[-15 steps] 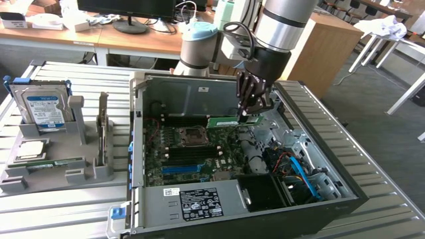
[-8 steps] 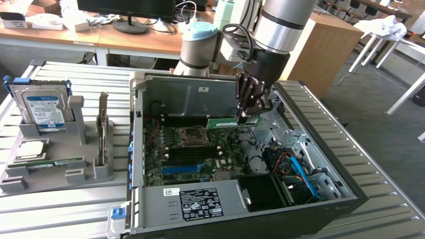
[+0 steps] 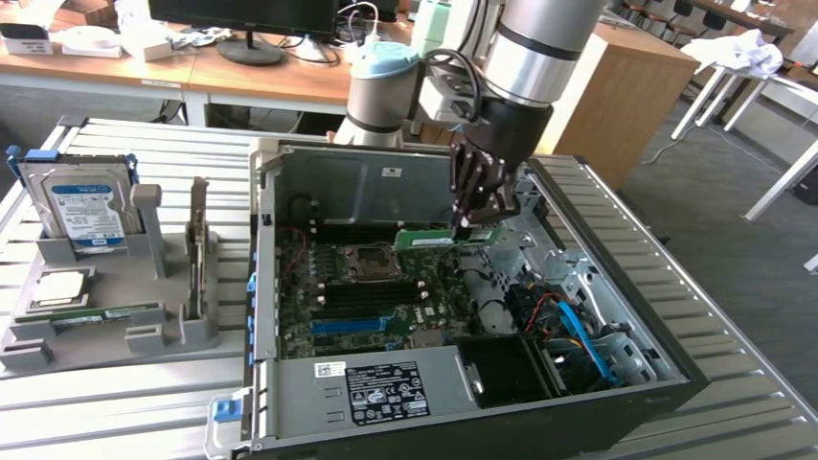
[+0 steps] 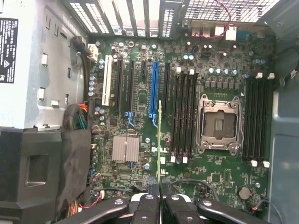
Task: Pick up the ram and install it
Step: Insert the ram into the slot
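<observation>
You had the ram (image 3: 432, 238), a long, thin green circuit-board stick with dark chips, clamped near its middle between the dark metal fingers (image 4: 148, 207) of the gripper (image 3: 476, 222). The fingers were pressed together on its edge. It hung level inside the open black-and-grey computer case (image 3: 665, 374), above the green motherboard (image 3: 371, 287) and clear of it. From the wrist, you saw the stick edge-on as a thin green line over the board, beside a bank of black memory slots (image 4: 184, 112). The square silver processor socket (image 4: 219, 123) lay past those slots.

The case lay on its side on a table of pale ribbed metal slats (image 3: 128, 412). On the exterior view's left of the case, on the same slats, stood a grey moulded holder (image 3: 90, 345). It carried a silver hard drive with a white-blue label (image 3: 79, 206) and a tall grey upright card (image 3: 198, 240).

Behind the case, the arm's pale blue and silver base joint (image 3: 381, 86) rose from the table. Beyond it ran a wooden desk with a black monitor (image 3: 249, 19). A light wooden cabinet (image 3: 639, 86) stood behind the case towards the exterior view's right, on grey carpet (image 3: 754, 278).
</observation>
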Motion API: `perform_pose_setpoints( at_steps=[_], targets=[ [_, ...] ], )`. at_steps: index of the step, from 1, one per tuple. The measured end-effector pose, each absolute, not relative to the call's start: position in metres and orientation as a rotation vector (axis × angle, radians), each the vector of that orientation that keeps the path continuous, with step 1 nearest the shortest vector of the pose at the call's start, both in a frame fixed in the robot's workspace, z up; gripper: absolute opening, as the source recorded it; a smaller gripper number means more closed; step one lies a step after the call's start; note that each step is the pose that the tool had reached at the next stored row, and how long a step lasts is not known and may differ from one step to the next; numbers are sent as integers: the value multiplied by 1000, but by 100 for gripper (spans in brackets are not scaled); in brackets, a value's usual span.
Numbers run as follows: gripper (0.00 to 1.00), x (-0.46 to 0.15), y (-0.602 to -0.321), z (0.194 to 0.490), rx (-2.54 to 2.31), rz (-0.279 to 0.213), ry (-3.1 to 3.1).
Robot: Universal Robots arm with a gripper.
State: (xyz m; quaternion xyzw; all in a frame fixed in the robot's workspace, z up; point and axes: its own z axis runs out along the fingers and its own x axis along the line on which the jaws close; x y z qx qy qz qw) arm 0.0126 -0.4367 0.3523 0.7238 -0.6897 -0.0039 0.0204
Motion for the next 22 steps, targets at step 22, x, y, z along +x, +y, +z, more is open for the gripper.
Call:
perform_pose_setpoints(
  at_steps=[22],
  targets=[
    [13, 8, -437, 346, 2245, -12, -2139]
  ],
)
